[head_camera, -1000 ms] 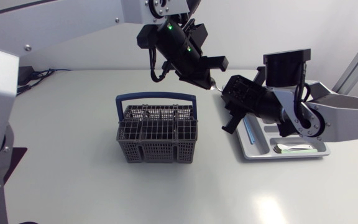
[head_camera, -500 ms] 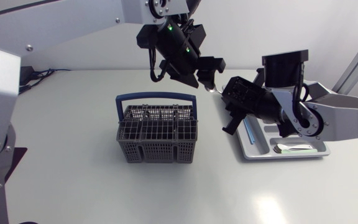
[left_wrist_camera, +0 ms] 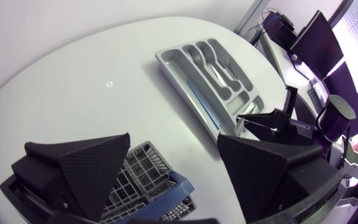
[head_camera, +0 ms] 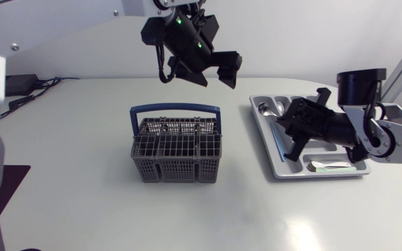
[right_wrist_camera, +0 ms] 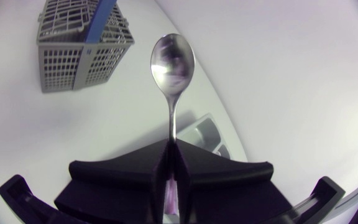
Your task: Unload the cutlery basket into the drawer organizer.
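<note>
Our right gripper pinches the handle of a spoon between closed fingers, and the bowl stands out straight ahead of the fingertips. Beneath the gripper lies the drawer organizer, with some cutlery already in its compartments. Its far end lies near the table's edge. Ahead of the spoon, across a bare strip of table, stands the cutlery basket, its blue handle upright. Our left gripper hangs high over the basket's far side with its fingers spread wide, holding nothing. It is well apart from the right gripper, and open tabletop lies all around the basket.
</note>
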Action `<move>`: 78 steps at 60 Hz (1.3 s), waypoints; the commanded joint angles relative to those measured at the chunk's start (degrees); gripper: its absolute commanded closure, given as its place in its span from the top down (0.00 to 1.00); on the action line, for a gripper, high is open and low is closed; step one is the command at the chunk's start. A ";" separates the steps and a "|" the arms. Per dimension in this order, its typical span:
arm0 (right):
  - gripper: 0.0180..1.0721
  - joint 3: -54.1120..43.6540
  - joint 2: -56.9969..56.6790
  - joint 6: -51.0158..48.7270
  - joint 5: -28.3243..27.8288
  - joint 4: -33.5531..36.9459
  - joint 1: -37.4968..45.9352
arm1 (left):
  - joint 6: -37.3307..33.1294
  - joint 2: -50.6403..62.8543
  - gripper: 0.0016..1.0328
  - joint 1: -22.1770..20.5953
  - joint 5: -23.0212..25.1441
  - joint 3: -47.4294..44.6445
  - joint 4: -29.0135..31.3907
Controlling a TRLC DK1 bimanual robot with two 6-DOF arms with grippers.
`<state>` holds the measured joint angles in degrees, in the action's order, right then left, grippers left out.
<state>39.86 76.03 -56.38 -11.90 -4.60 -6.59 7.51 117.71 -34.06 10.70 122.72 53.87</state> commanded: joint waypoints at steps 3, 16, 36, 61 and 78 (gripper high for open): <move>0.05 -1.27 -1.32 -7.69 -4.89 3.99 8.17 | -1.44 -4.95 0.96 1.81 -2.09 -1.95 -1.57; 0.05 -1.27 -3.34 -22.72 -14.20 14.62 21.36 | -2.59 -8.99 0.96 5.68 -2.96 -5.65 -3.33; 0.05 0.93 6.85 -41.79 -17.81 22.62 33.92 | -6.19 -16.90 0.96 11.92 -4.90 -17.33 -8.25; 0.05 8.13 19.51 -46.54 -11.83 21.21 33.92 | -9.44 -25.16 0.96 15.34 -8.94 -28.06 -14.23; 0.05 10.68 22.50 -47.33 -8.05 21.48 32.08 | -9.97 -27.01 0.96 15.69 -9.29 -30.69 -15.55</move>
<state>49.71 97.12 -101.23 -20.67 16.56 26.55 -1.56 92.71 -18.74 2.00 93.51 38.87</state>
